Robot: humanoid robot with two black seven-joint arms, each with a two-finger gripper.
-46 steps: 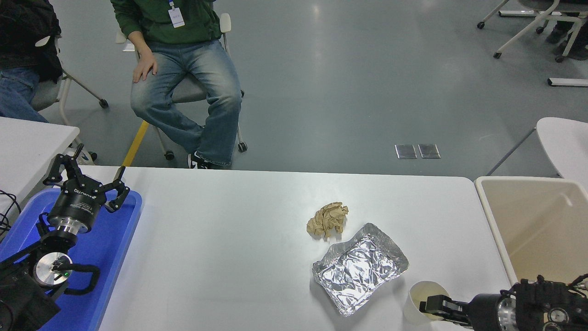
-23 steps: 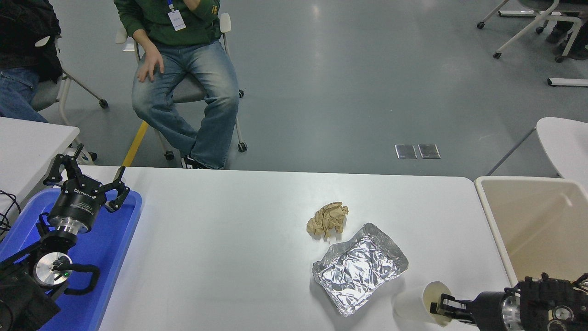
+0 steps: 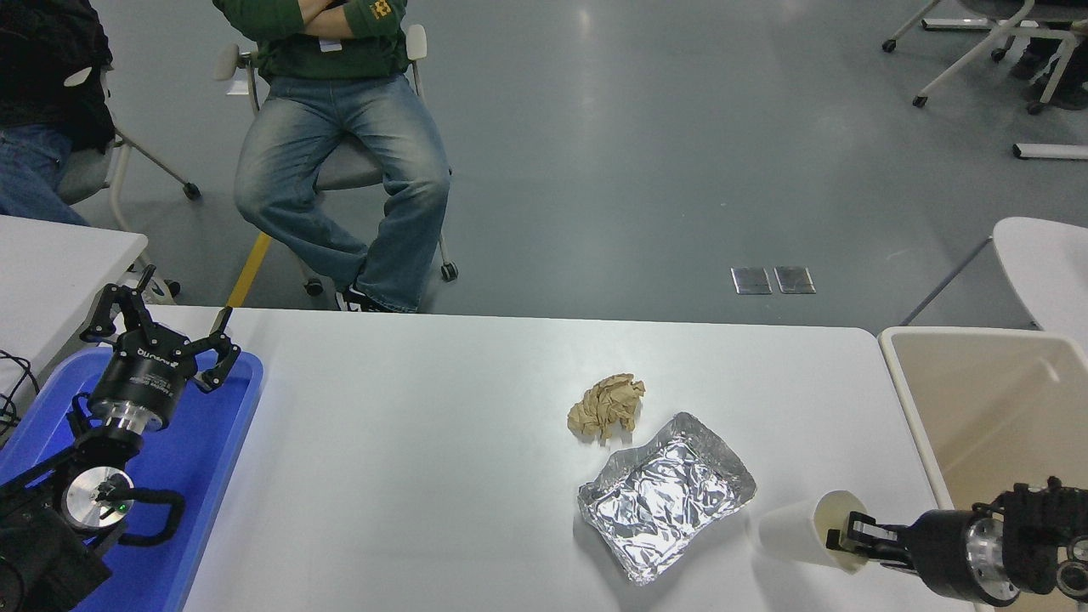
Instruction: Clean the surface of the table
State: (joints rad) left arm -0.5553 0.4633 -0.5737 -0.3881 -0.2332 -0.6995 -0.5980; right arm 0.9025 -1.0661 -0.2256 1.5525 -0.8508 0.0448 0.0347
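Note:
The table surface point(image 3: 425, 442) is a wide glossy white top. On it lie a crumpled brown paper ball point(image 3: 606, 406) and a crinkled foil tray point(image 3: 665, 495). At the lower right, my right gripper point(image 3: 846, 537) is shut on the rim of a white paper cup point(image 3: 799, 531). The cup is tipped on its side, its mouth facing the gripper. My left gripper point(image 3: 161, 333) is parked at the lower left over a blue tray point(image 3: 204, 459), fingers spread open and holding nothing.
A beige bin point(image 3: 994, 408) stands against the table's right end, just beyond the cup. A person point(image 3: 340, 153) sits on a chair at the far side. Smaller white tables show at the left edge point(image 3: 51, 263) and the right edge point(image 3: 1045, 263).
The cup has gone from upright to tipped sideways and has moved right toward the bin with my right gripper. The seated person has folded their arms. The left arm has stayed still.

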